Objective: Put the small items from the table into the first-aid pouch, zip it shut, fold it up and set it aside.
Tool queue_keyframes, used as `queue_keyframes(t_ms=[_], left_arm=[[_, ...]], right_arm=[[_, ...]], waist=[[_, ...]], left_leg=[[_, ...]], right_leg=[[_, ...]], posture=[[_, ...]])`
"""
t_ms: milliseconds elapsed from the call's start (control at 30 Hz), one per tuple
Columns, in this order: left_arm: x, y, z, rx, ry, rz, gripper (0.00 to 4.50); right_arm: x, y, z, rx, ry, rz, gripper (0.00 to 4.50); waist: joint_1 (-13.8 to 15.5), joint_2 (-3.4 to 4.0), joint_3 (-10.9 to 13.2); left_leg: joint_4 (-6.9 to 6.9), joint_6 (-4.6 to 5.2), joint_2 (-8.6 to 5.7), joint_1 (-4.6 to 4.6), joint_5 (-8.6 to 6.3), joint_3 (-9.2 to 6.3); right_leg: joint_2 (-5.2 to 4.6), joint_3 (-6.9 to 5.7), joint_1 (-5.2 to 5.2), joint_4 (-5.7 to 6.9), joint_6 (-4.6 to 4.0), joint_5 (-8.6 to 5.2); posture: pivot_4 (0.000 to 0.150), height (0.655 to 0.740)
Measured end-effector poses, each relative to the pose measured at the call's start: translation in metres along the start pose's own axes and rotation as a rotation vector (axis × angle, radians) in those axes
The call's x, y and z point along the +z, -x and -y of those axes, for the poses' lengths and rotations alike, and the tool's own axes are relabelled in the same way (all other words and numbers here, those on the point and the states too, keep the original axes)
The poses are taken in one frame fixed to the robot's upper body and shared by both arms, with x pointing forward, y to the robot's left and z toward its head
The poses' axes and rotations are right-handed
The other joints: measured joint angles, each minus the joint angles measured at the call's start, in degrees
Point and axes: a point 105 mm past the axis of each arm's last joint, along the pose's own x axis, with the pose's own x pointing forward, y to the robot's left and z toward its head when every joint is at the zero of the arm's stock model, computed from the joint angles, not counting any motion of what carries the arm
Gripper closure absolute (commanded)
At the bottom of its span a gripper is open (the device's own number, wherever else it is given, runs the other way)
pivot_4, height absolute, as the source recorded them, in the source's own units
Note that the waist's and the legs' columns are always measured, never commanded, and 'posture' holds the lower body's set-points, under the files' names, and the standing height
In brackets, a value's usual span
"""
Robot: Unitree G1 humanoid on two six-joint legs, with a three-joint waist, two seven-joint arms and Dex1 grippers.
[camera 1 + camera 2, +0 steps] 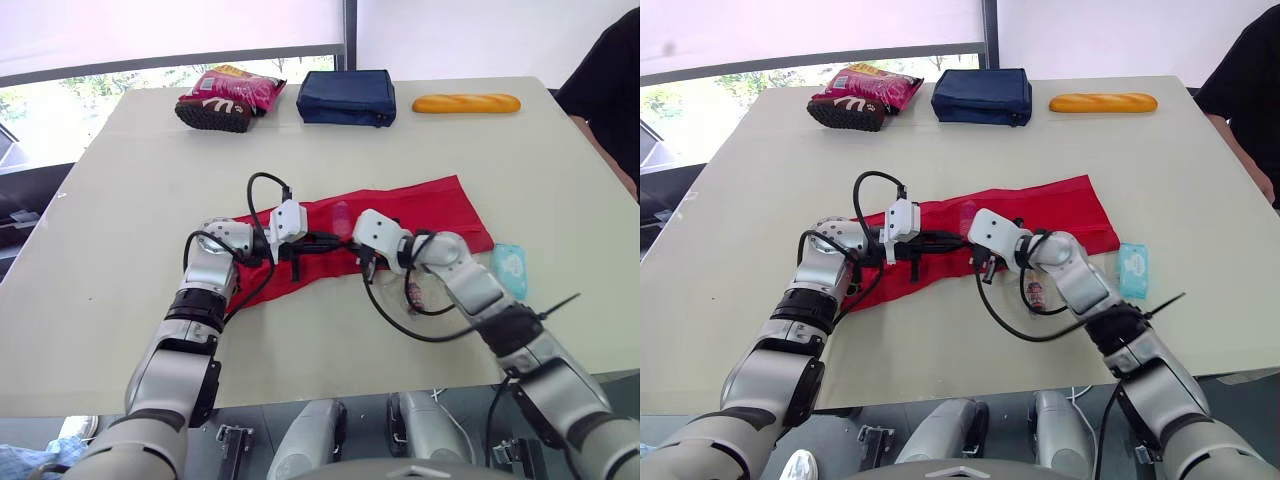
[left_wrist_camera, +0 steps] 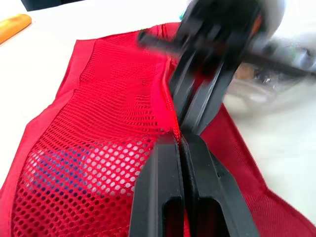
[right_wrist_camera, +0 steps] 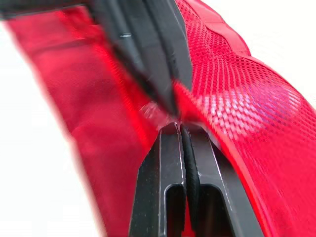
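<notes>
The table carries the red first-aid pouch, which lies unfolded across its middle (mesh side up). The left gripper and right gripper meet tip to tip midway along the pouch, each with its fingers pinched together on the zip seam. A pale blue packet lies near the right edge.

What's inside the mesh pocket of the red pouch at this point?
Through the mesh of the red pouch, a bluish item shows inside, too indistinct to identify. Whatever lies deeper in the pocket or beneath the solid red fabric is covered and cannot be seen.
</notes>
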Motion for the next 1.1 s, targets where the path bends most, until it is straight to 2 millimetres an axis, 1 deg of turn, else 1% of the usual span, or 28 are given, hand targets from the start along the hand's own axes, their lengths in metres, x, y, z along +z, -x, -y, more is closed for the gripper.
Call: queue_keyframes(t_ms=[33,67,133,167,267,300,333,367,400,433,467,500,533,567,600,633,667,733,833,933,1000,1100], left_arm=[[-0.001,0.000,0.000,0.006,-0.006,-0.003,4.50],[-0.001,0.000,-0.001,0.010,-0.007,-0.004,4.50],[-0.001,0.001,-0.002,0.022,-0.023,-0.006,4.50],[-0.001,0.001,-0.002,0.024,-0.024,-0.007,4.50],[-0.002,0.003,-0.004,0.043,-0.040,-0.011,4.50],[-0.002,0.003,-0.004,0.056,-0.049,-0.009,4.50],[-0.003,0.004,-0.004,0.060,-0.047,-0.013,4.50],[-0.002,0.002,-0.005,0.067,-0.051,-0.009,4.50],[-0.003,0.004,-0.005,0.072,-0.049,-0.012,4.50],[-0.005,0.004,-0.005,0.076,-0.044,-0.016,4.50],[-0.005,0.004,-0.005,0.076,-0.043,-0.015,4.50],[-0.008,0.008,-0.005,0.083,-0.035,-0.027,4.50],[-0.011,0.010,-0.004,0.085,-0.025,-0.037,4.50],[-0.011,0.009,-0.004,0.082,-0.025,-0.034,4.50],[-0.011,0.009,-0.004,0.083,-0.023,-0.034,4.50],[-0.010,0.009,-0.004,0.082,-0.023,-0.030,4.50],[-0.011,0.011,-0.005,0.086,-0.021,-0.035,4.50],[-0.014,0.015,-0.006,0.094,-0.013,-0.049,4.50],[-0.016,0.017,-0.009,0.101,-0.004,-0.057,4.50],[-0.017,0.019,-0.013,0.109,-0.001,-0.066,4.50],[-0.016,0.020,-0.015,0.112,-0.006,-0.073,4.50],[-0.016,0.020,-0.017,0.114,-0.007,-0.079,4.50]], right_arm=[[0.003,0.008,-0.002,0.000,-0.007,0.023,4.38],[0.005,0.012,-0.003,0.001,-0.008,0.035,4.38],[0.016,0.033,-0.005,-0.037,-0.051,0.123,4.38],[0.018,0.036,-0.006,-0.042,-0.052,0.133,4.38],[0.026,0.079,0.001,-0.151,-0.121,0.238,4.38],[0.023,0.102,0.004,-0.207,-0.156,0.257,3.88],[0.021,0.107,0.005,-0.220,-0.171,0.255,3.51],[0.013,0.128,0.001,-0.253,-0.204,0.251,3.18],[0.009,0.132,0.000,-0.259,-0.214,0.243,2.97],[-0.005,0.150,-0.007,-0.283,-0.264,0.210,2.64],[-0.015,0.167,-0.013,-0.308,-0.302,0.189,2.10],[-0.029,0.186,-0.020,-0.338,-0.356,0.146,1.65],[-0.034,0.198,-0.023,-0.360,-0.375,0.131,1.25],[-0.037,0.210,-0.028,-0.375,-0.391,0.123,0.68],[-0.041,0.219,-0.033,-0.381,-0.404,0.105,0.27],[-0.043,0.231,-0.041,-0.378,-0.417,0.088,0.05],[-0.047,0.252,-0.054,-0.376,-0.441,0.050,0.05],[-0.046,0.269,-0.060,-0.386,-0.454,0.028,0.05],[-0.039,0.293,-0.064,-0.393,-0.442,0.005,0.05],[-0.027,0.312,-0.063,-0.400,-0.407,-0.012,0.05],[-0.022,0.318,-0.062,-0.404,-0.397,-0.014,0.05],[-0.020,0.319,-0.061,-0.395,-0.387,-0.012,0.05]], waist=[[0.0,0.00,0.0],[0.0,0.00,0.0],[0.0,0.00,0.0],[0.1,0.00,0.0],[0.8,-0.01,0.0],[1.1,-0.01,0.0],[1.2,-0.01,0.0],[1.6,-0.01,0.0],[1.6,-0.01,0.0],[1.8,-0.01,0.0],[2.3,0.00,0.0],[2.5,-0.01,0.0],[2.5,0.00,0.0],[2.4,0.03,0.0],[2.4,0.02,0.0],[2.5,0.03,0.0],[2.7,0.06,0.0],[2.7,0.05,0.0],[2.5,0.05,0.0],[2.7,0.04,0.0],[2.8,0.02,0.0],[2.7,0.02,0.0]], left_leg=[[0.00,0.00,0.01,0.00,0.00,0.00],[0.00,0.00,0.02,0.01,0.00,-0.01],[-0.01,0.00,0.03,0.01,0.00,-0.01],[-0.01,0.00,0.03,0.01,0.00,-0.02],[0.00,0.01,0.02,0.00,-0.01,0.01],[0.02,0.01,0.02,0.01,-0.01,0.01],[0.03,0.01,0.03,0.04,-0.01,0.01],[0.02,0.01,0.02,0.04,-0.01,0.00],[0.02,0.01,0.02,0.05,-0.01,-0.01],[0.02,0.01,0.03,0.03,-0.01,-0.01],[0.01,0.03,0.02,0.04,-0.02,0.00],[0.02,0.04,0.03,0.05,-0.02,0.01],[0.02,0.04,0.03,0.07,-0.02,0.09],[0.02,0.05,0.04,0.14,-0.02,0.17],[0.02,0.05,0.08,0.22,-0.03,0.17],[0.00,0.10,0.10,0.22,-0.05,0.17],[0.00,0.28,0.10,0.22,-0.16,0.17],[0.02,0.30,0.12,0.22,-0.17,0.17],[0.02,0.33,0.13,0.31,-0.19,0.22],[0.02,0.34,0.15,0.29,-0.20,0.19],[0.02,0.35,0.15,0.29,-0.21,0.20],[0.03,0.38,0.16,0.29,-0.23,0.20]], right_leg=[[0.01,0.00,0.00,0.01,0.00,0.00],[0.01,-0.01,0.00,0.02,0.00,0.00],[0.02,-0.01,0.00,0.01,0.00,0.00],[0.02,-0.01,0.00,0.01,0.00,0.00],[0.01,0.01,0.03,-0.04,0.02,0.01],[0.01,0.01,0.06,-0.03,0.05,0.03],[0.01,0.00,0.10,-0.03,0.05,0.03],[0.01,-0.01,0.12,-0.02,0.05,0.03],[0.01,-0.01,0.13,-0.02,0.05,0.03],[0.01,-0.02,0.13,-0.04,0.05,0.03],[0.00,-0.02,0.15,-0.05,0.06,0.03],[0.01,-0.02,0.16,-0.07,0.06,0.03],[0.01,0.06,0.16,-0.04,0.08,0.04],[0.01,0.14,0.19,-0.03,0.12,0.07],[0.04,0.12,0.26,-0.04,0.13,0.06],[0.05,0.11,0.28,-0.05,0.14,0.05],[0.05,0.08,0.28,-0.05,0.15,0.05],[0.06,0.06,0.31,-0.08,0.15,0.05],[0.06,0.11,0.37,-0.10,0.17,0.04],[0.05,0.05,0.39,-0.13,0.17,0.03],[0.03,0.05,0.43,-0.17,0.17,0.03],[0.03,0.05,0.45,-0.19,0.17,0.03]], posture=[[0.150,0.7395],[0.150,0.7395],[0.150,0.7395],[0.150,0.7395],[0.150,0.7395],[0.150,0.7395],[0.150,0.7395],[0.150,0.7395],[0.150,0.7395],[0.150,0.7395],[0.150,0.7395],[0.150,0.7395],[0.150,0.7395],[0.150,0.7395],[0.150,0.7395],[0.150,0.7395],[0.150,0.7395],[0.150,0.7395],[0.150,0.7395],[0.150,0.7395],[0.150,0.7395],[0.150,0.7395]])
